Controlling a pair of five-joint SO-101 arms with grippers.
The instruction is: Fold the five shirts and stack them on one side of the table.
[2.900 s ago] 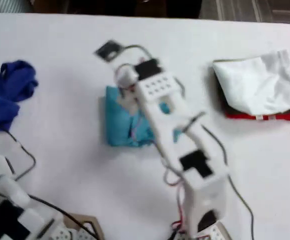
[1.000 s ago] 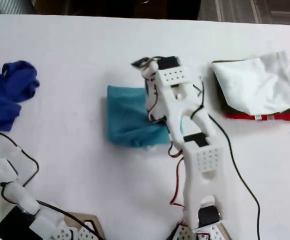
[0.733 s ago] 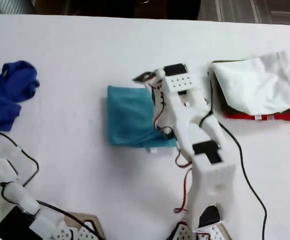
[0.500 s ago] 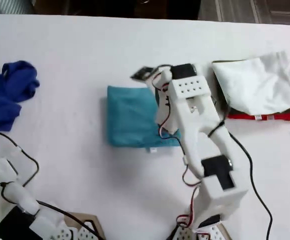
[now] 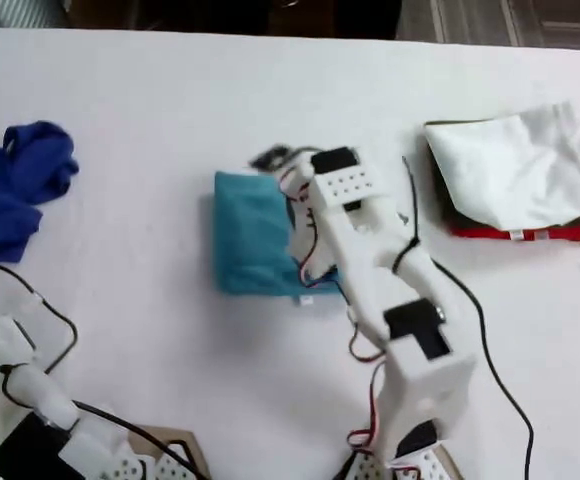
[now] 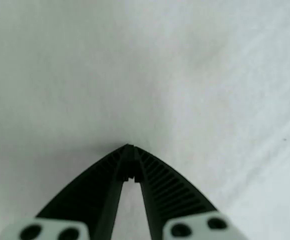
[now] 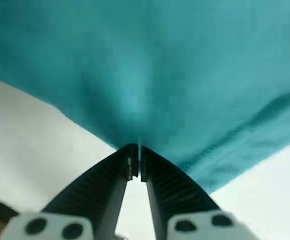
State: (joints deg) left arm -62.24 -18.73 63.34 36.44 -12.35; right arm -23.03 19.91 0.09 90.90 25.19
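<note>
1. The teal shirt (image 5: 250, 240) lies folded into a rough rectangle near the middle of the white table (image 5: 150, 80).
2. The right arm (image 5: 370, 250) stretches from the near edge across the teal shirt's right part, with its wrist over the shirt's far edge.
3. In the right wrist view, the right gripper (image 7: 136, 150) has its 2 fingers together, and their tips sit right at the border of the teal shirt (image 7: 150, 60), where cloth meets table. I cannot tell whether any fabric is caught between them.
4. The left gripper (image 6: 129, 150) also has its fingers pressed together, holding nothing, above bare table (image 6: 135, 60). The left arm (image 5: 10, 400) sits at the near left corner, well apart from the teal shirt.
5. A blue shirt (image 5: 15, 185) lies crumpled at the left edge.
6. At the right side, a white shirt (image 5: 515, 165) lies on top of a red shirt (image 5: 530, 232) in 1 stack.
</note>
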